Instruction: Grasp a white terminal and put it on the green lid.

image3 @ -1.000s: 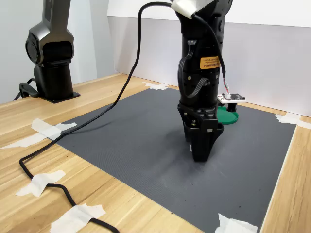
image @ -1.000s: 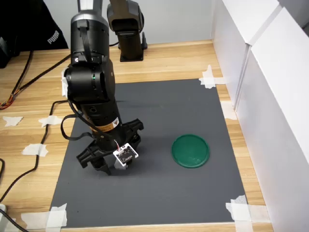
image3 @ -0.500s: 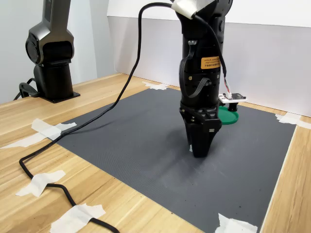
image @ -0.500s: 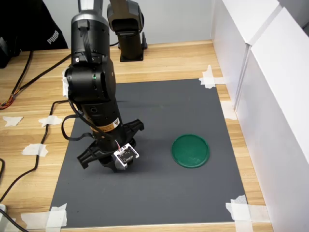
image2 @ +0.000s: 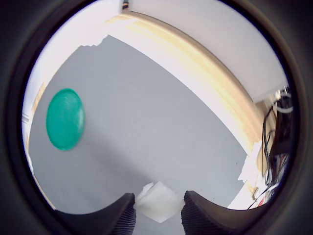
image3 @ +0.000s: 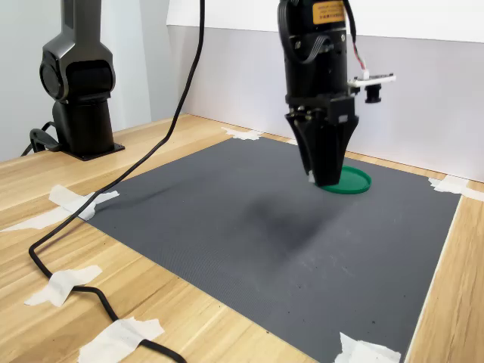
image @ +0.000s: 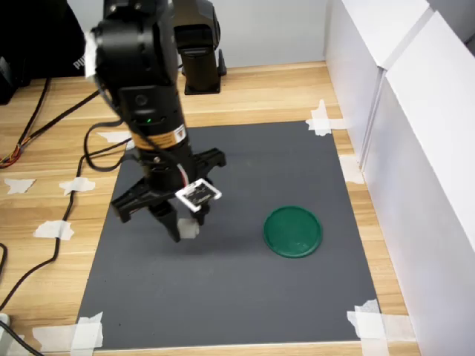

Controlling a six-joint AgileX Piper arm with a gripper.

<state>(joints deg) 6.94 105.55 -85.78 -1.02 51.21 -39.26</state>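
Overhead, white terminal between fingers — green lid bare.

You see a matt dark-grey mat with a fine woven grain, lying on pale varnished wood table. The green lid looks like smooth, faintly glossy plastic. The white terminal reads as matt plastic. At the upper left of the second exterior view, the arm base is satin black.
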